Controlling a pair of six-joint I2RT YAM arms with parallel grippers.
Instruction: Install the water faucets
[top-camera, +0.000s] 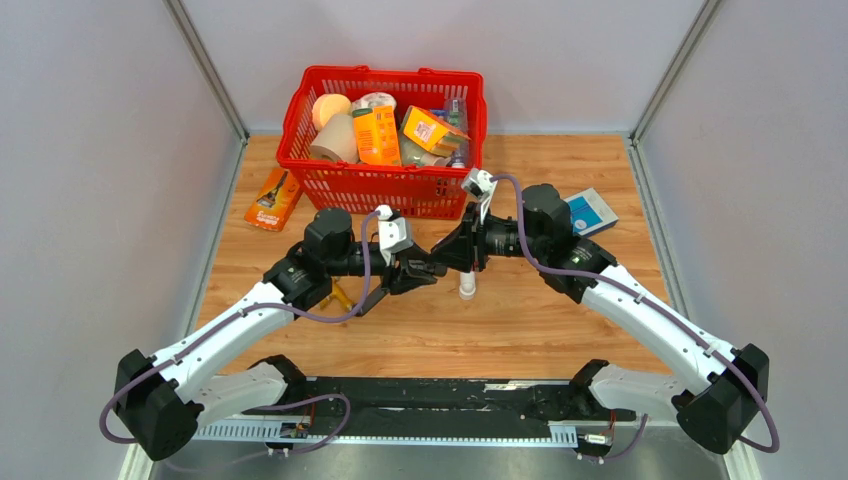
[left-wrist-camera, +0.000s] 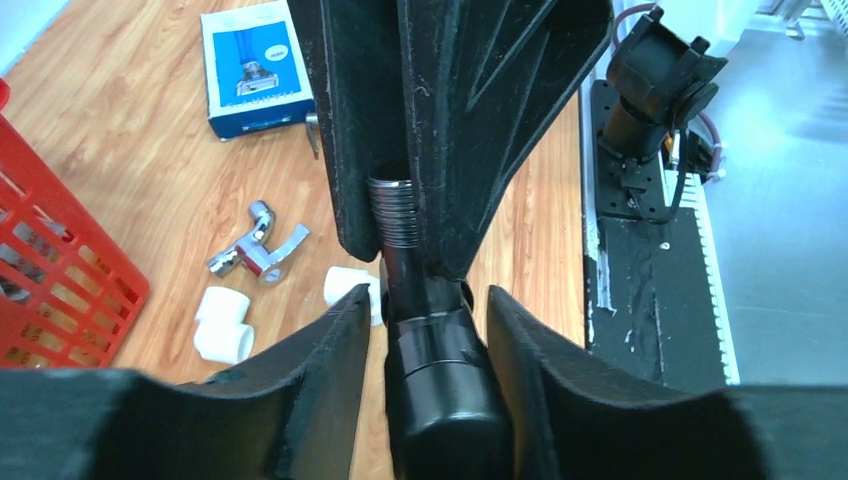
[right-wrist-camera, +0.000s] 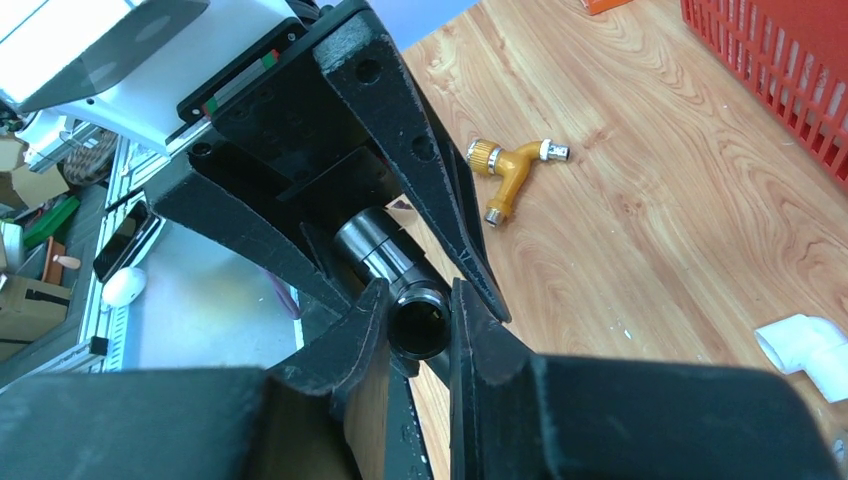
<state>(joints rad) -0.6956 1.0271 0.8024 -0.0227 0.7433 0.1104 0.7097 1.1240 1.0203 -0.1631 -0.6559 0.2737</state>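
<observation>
Plainly, the dark faucet (left-wrist-camera: 440, 390) hung in the air over the middle of the table (top-camera: 560, 330), gripped at both ends. We noted the right fingers (right-wrist-camera: 480, 340) clamped tight on its threaded end, and the left fingers (left-wrist-camera: 320, 390) about half-wide, seemingly pressed on the thicker body.

Risks as we judged them:
- Two arms held one rigid tube, so any mismatch in motion could twist it or drag it through a grip.
- A hold on threads looked poor; a slip would drop it near the white elbow fitting (left-wrist-camera: 222, 325) below.
- Skewed entry into a fitting could cross the threads.
</observation>
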